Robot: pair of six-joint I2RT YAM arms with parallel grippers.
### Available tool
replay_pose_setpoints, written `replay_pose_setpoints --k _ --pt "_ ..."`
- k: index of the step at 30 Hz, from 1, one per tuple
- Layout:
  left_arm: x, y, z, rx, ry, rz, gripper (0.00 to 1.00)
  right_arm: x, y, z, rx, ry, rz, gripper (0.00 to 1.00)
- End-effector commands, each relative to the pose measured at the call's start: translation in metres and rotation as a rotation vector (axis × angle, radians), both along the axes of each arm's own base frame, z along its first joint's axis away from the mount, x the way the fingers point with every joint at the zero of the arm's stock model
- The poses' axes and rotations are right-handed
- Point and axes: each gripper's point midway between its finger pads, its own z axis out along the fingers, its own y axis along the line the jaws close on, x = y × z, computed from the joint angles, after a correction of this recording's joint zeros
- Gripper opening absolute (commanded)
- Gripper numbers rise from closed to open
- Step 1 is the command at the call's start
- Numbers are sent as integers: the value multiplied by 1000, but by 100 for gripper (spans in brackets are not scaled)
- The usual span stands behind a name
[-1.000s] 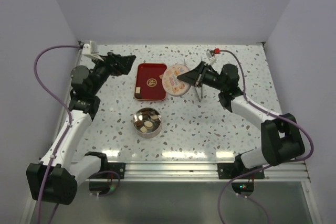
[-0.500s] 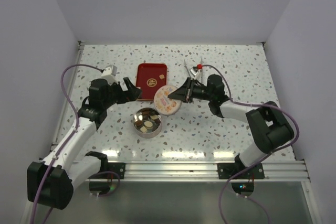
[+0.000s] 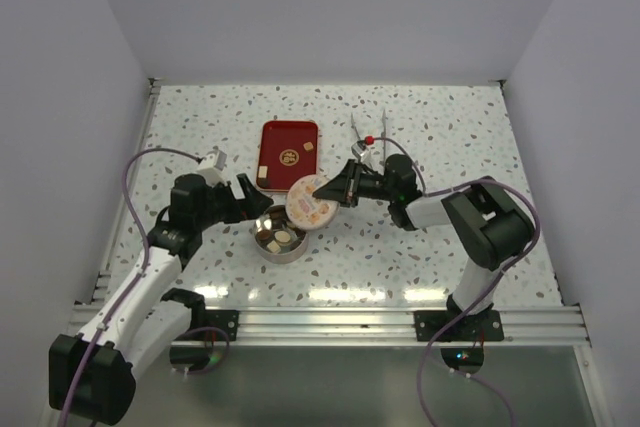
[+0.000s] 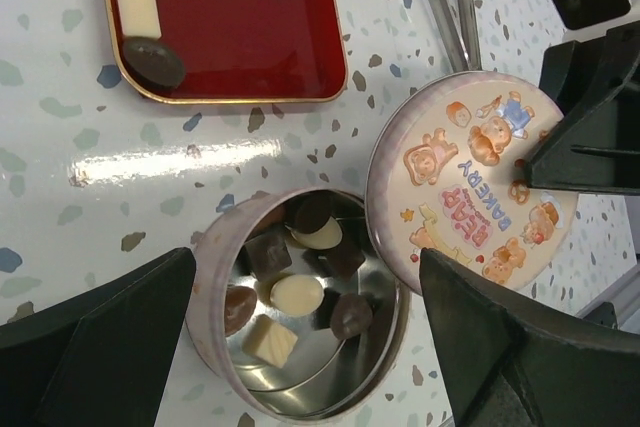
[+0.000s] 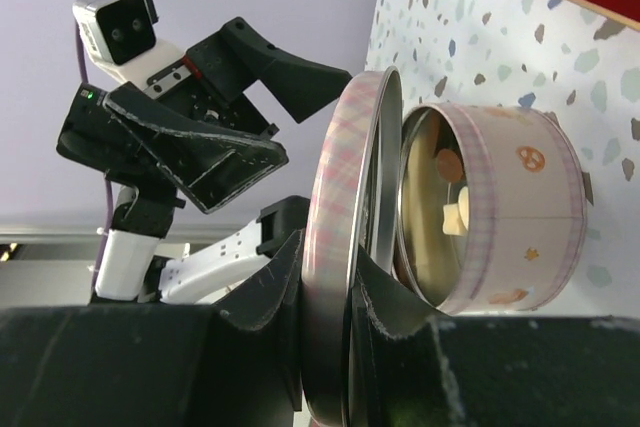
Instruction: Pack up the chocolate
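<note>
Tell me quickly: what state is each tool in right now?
Left tool: open, its fingers on either side of the tin.
Right tool: closed on the printed lid, pinching its rim.

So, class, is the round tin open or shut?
Open. The lid is off, clamped in the right tool at the edge of the tin, and the chocolate inside shows.

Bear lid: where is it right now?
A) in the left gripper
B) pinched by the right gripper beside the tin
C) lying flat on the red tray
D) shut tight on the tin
B: the right gripper clamps the bear lid by its rim, beside the open tin with chocolates showing inside.
</note>
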Motion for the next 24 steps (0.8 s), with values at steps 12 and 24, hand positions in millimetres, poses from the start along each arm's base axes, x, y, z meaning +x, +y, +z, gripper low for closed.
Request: replay_pose_setpoints --k 12,24 --pt "-31 2 -44 -31 168 39 100 -19 5 -40 -111 16 55 13" --pt "-35 -11 -41 -120 148 0 100 -22 3 -70 -229 8 55 17"
